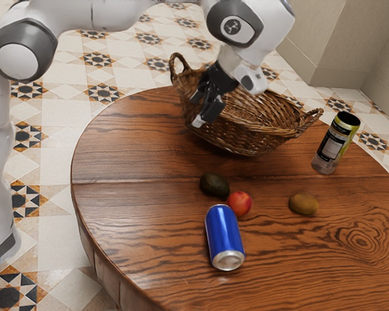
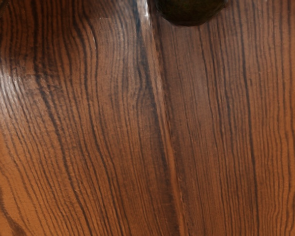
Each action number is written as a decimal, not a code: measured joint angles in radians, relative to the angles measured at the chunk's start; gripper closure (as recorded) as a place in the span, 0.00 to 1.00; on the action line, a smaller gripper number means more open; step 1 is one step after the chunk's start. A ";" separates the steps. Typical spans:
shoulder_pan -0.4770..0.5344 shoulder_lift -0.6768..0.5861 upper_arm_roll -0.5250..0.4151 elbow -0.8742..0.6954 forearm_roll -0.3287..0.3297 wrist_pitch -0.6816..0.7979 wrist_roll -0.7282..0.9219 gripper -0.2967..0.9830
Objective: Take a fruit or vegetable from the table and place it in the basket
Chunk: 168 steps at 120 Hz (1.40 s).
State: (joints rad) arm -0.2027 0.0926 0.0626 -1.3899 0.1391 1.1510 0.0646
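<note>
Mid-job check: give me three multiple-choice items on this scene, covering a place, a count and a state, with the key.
1. Where is the reddish fruit?
A. In the basket
B. Beside the avocado and the can
C. At the table's far rim

2. How many fruits or vegetables are on the table?
A. Two
B. Five
C. Three

3. How does the can rest?
A. On its side
B. Upright
C. Upside down

1 B: the exterior view shows it close to both.
2 C: avocado, reddish fruit and brown oval one.
3 A: its long side lies along the wood.
</note>
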 joint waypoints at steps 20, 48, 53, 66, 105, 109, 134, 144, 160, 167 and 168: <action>0.017 0.001 -0.002 -0.008 0.016 0.238 0.028 0.23; 0.013 0.007 -0.001 -0.017 0.053 0.367 0.172 0.23; 0.011 0.009 -0.002 -0.017 0.062 0.379 0.203 0.23; -0.020 0.012 -0.007 -0.020 0.077 0.399 0.274 0.23; -0.011 -0.093 -0.066 -0.258 -0.059 0.438 0.412 0.23; -0.002 -0.113 -0.066 -0.292 -0.070 0.444 0.421 0.23; 0.027 -0.133 -0.067 -0.360 -0.103 0.465 0.468 0.23; 0.021 -0.125 -0.068 -0.384 -0.120 0.482 0.484 0.23; 0.012 -0.110 -0.069 -0.423 -0.147 0.516 0.505 0.23; 0.009 -0.105 -0.068 -0.424 -0.152 0.526 0.514 0.23; 0.008 -0.104 -0.068 -0.424 -0.151 0.527 0.515 0.23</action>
State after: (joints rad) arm -0.1946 -0.0116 -0.0051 -1.8137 -0.0121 1.6779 0.5793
